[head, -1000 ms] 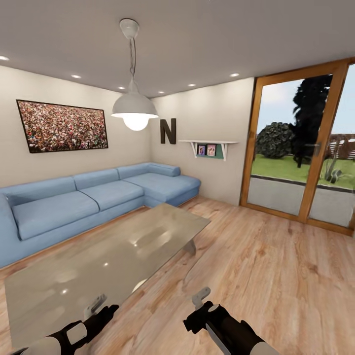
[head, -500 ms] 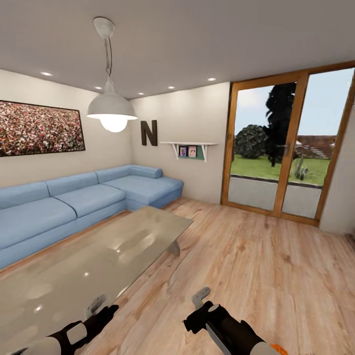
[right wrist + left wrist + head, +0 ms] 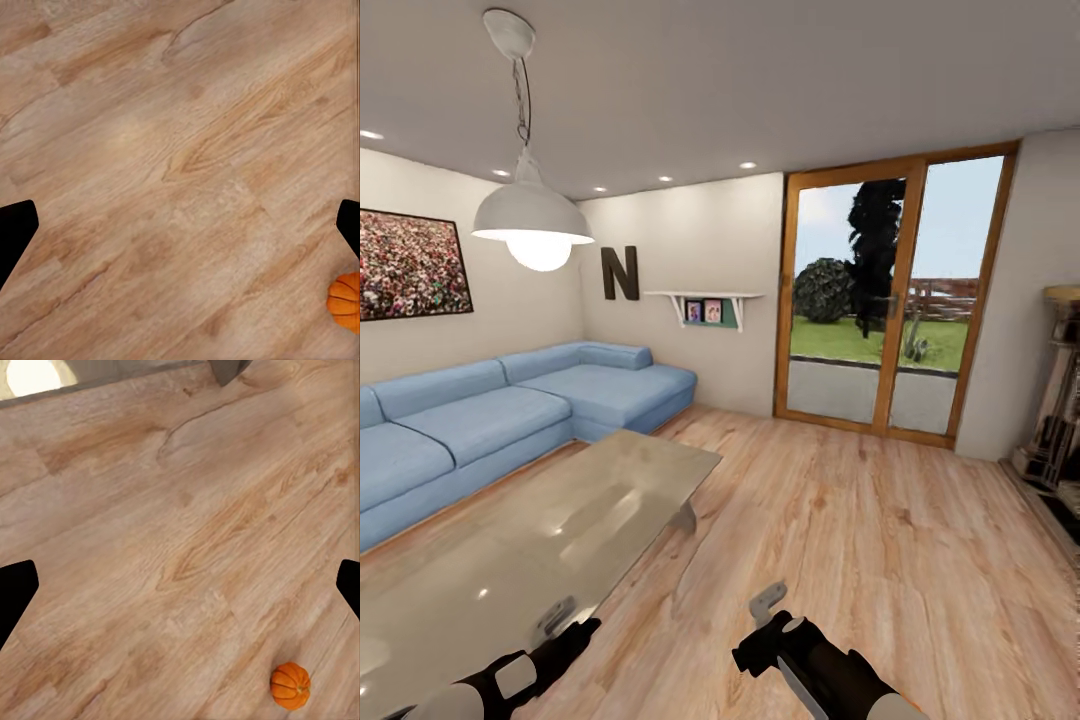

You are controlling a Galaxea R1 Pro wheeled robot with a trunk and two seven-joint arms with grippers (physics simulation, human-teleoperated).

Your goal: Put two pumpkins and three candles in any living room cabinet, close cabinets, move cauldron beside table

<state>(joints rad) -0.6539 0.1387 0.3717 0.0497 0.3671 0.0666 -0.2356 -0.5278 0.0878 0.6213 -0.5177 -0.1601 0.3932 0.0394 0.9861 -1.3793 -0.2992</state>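
Both arms are black with white forearm shells; the left gripper [image 3: 555,618] and right gripper [image 3: 767,602] have black fingers.

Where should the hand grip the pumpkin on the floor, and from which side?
Probably from above, fingers closing across the ribbed round body at its widest part. The pumpkin sits alone on the bare wood floor, with nothing beside it, so a top approach looks free.

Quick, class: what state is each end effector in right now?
Left end effector: open, holding nothing.
Right end effector: open, holding nothing.
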